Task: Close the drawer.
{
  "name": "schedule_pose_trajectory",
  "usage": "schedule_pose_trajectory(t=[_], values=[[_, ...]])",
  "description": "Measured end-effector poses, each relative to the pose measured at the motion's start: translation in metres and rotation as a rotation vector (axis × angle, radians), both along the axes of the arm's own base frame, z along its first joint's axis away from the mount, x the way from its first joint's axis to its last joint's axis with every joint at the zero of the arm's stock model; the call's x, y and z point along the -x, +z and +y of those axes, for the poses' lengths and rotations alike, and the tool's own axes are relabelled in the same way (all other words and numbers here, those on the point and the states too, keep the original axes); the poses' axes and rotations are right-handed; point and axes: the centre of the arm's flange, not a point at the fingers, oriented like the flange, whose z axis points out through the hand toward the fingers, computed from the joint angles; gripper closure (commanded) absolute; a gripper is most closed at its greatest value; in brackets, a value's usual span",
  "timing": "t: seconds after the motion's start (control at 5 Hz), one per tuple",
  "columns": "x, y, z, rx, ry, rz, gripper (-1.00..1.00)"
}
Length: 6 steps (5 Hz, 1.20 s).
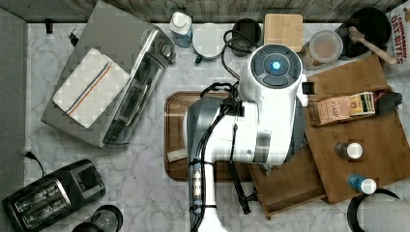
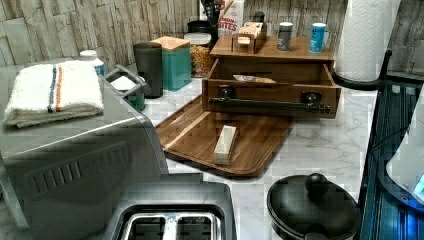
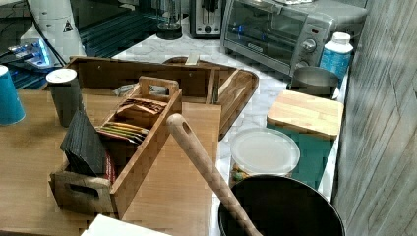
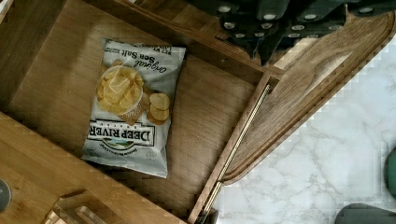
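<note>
The drawer (image 2: 272, 94) stands pulled out of the wooden box (image 2: 270, 50), its front carrying a long black handle (image 2: 270, 104). From above, the drawer (image 1: 290, 186) juts toward the top view's lower left, partly under my white arm (image 1: 263, 121). Seen from the wrist, the drawer floor (image 4: 205, 116) holds a bag of chips (image 4: 130, 105), and a metal slide rail runs along the drawer's side. My gripper (image 4: 275, 25) hangs dark over the drawer's front corner, by the tray's edge. The drawer (image 3: 147, 73) also shows open in the right view.
A dark rounded tray (image 2: 225, 137) with a pale block (image 2: 225, 144) lies right before the drawer front. A tea organizer (image 1: 345, 107) and two bottles stand on the box top. Toaster oven (image 1: 104, 82), toaster (image 1: 53, 193), jars and a paper towel roll (image 2: 367, 37) surround the marble counter.
</note>
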Motion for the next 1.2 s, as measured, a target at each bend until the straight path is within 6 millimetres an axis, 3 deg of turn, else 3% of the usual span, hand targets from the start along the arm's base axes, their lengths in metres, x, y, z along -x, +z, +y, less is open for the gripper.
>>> schedule_pose_trajectory(t=[0.6, 0.8, 1.2], values=[[-0.001, -0.009, -0.001, -0.004, 0.047, 0.008, 1.0], [-0.005, -0.014, -0.003, 0.017, 0.228, -0.061, 1.0], [0.015, -0.047, 0.014, 0.007, 0.309, -0.061, 1.0]])
